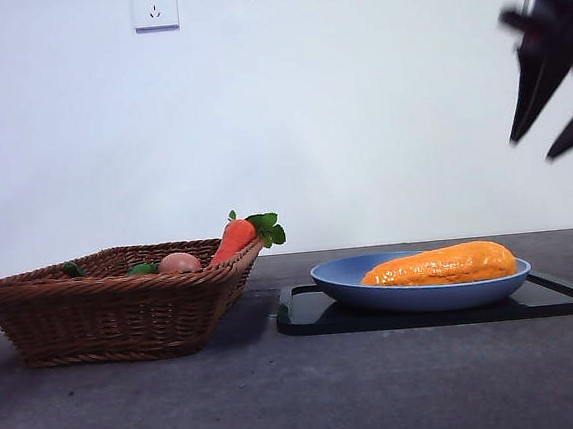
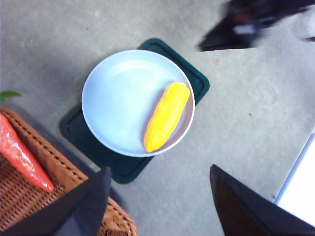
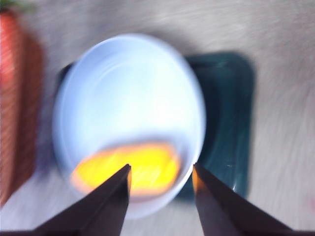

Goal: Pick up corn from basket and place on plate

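Note:
The corn [image 1: 441,264] [image 2: 167,115] [image 3: 128,169] lies on its side in the light-blue plate [image 1: 414,294] [image 2: 118,98] [image 3: 128,88], toward one rim. My right gripper [image 1: 534,148] [image 3: 161,172] hangs open and motion-blurred high above the plate's right side, apart from the corn, with nothing between its jaws. It also shows as a dark blur [image 2: 246,22] in the left wrist view. The wicker basket [image 1: 105,316] [image 2: 29,206] stands to the left of the plate. My left gripper [image 2: 160,196] is open and empty, high above the basket's near corner.
The plate rests on a flat black tray [image 1: 316,317] [image 2: 197,81] [image 3: 226,123]. In the basket lie a red-orange carrot [image 1: 233,239] [image 2: 22,157] with green leaves and a small pinkish-tan item [image 1: 179,263]. A wall socket [image 1: 154,5] is on the back wall.

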You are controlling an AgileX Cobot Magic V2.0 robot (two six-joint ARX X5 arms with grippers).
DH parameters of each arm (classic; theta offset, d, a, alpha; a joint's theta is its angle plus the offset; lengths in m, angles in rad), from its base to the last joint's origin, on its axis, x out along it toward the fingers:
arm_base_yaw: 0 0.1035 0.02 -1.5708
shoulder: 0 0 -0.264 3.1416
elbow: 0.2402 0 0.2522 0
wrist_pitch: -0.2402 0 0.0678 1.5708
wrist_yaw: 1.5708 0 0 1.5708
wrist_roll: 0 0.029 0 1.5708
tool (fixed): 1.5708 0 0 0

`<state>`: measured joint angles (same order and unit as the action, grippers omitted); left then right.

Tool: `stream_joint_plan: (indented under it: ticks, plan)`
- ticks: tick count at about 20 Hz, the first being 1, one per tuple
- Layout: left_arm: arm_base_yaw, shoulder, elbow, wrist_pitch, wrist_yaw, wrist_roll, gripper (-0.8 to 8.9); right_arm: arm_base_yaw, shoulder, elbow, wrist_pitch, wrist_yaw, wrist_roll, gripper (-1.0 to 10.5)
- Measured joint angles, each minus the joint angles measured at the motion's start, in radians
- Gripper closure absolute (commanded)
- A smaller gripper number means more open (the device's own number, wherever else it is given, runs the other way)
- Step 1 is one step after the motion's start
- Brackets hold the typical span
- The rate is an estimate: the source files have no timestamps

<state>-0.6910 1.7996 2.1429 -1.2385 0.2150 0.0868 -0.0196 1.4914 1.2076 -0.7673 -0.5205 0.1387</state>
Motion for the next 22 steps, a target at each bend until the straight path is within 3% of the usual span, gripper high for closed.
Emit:
stream_joint_plan:
  ticks: [6, 9, 12, 15, 22]
  plan:
    - [0.000, 0.000, 0.000, -0.043, 0.000, 0.000, 5.49, 0.093, -0.314, 0.000, -0.254, -0.002, -0.099, 7.5]
    - [0.000, 0.000, 0.000, -0.072, 0.000, 0.000, 6.60, 0.130, -0.418, 0.000, -0.333, -0.001, -0.123, 8.0]
    - [0.000, 0.000, 0.000, -0.097, 0.000, 0.000, 8.09, 0.151, -0.470, 0.000, -0.377, -0.001, -0.160, 9.4]
    - [0.000, 0.000, 0.000, -0.114, 0.000, 0.000, 8.10, 0.152, -0.476, 0.000, -0.401, -0.001, -0.201, 9.4]
    - [0.000, 0.000, 0.000, -0.082, 0.000, 0.000, 8.10, 0.151, -0.476, 0.000, -0.385, -0.001, -0.213, 9.4]
